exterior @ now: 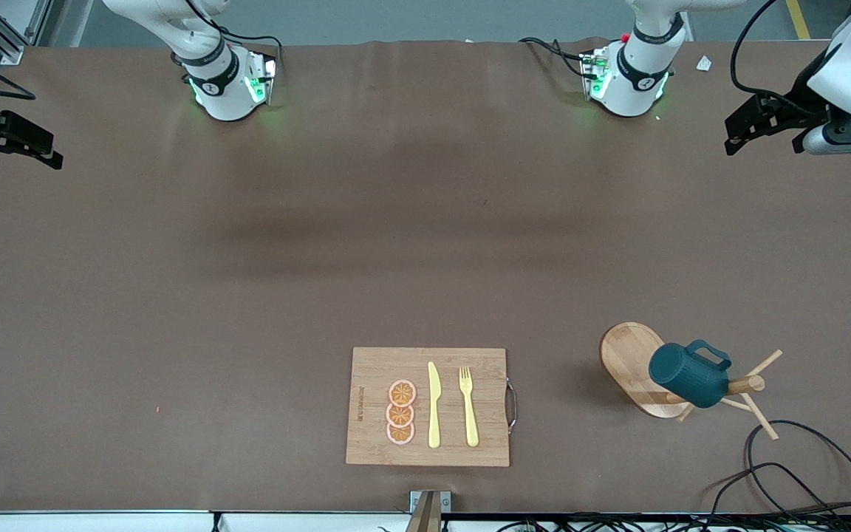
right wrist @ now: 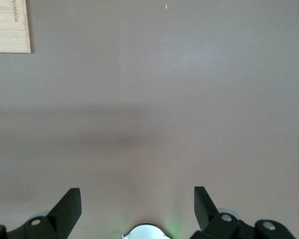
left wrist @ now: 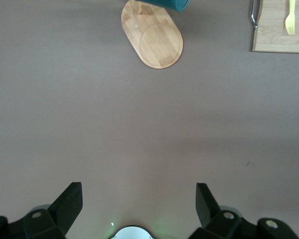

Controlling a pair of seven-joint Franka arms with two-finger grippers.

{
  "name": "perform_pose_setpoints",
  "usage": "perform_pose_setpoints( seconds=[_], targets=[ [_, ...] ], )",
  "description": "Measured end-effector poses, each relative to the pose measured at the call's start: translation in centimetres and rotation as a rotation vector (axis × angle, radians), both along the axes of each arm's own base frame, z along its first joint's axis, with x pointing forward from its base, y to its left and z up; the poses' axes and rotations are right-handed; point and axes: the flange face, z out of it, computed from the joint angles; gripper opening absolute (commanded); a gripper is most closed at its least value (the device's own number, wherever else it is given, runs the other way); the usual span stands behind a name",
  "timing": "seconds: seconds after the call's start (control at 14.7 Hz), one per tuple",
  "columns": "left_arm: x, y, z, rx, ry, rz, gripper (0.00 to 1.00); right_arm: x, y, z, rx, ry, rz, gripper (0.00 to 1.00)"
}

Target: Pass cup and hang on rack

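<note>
End effectors, two, both empty. Left end effector (left wrist: 138, 199): fingers spread wide, raised over the left arm's end of the surface (exterior: 425, 244). Right end effector (right wrist: 137, 201): equally wide open, raised at the right arm's end; both arms waiting. Cup (exterior: 688, 375): teal, tilted, hanging on a peg of the rack (exterior: 636, 366), handle uppermost. Rack: upright near the front camera, toward the left arm's end. Board (exterior: 374, 432) beside it, carrying knife (exterior: 433, 405), fork (exterior: 468, 405) and orange slices (exterior: 401, 413). Step judged: hanging apparently complete; no further grasp called for, only confirming the cup sat securely.
</note>
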Motion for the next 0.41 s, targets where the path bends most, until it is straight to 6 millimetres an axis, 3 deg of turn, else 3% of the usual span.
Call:
perform_pose_setpoints(
  seconds=[0.41],
  targets=[
    [0.2, -0.28, 0.0, -0.002, -0.007, -0.005, 1.0, -0.01, 0.01, 0.01, 0.001, 0.0, 0.0, 1.0]
  ],
)
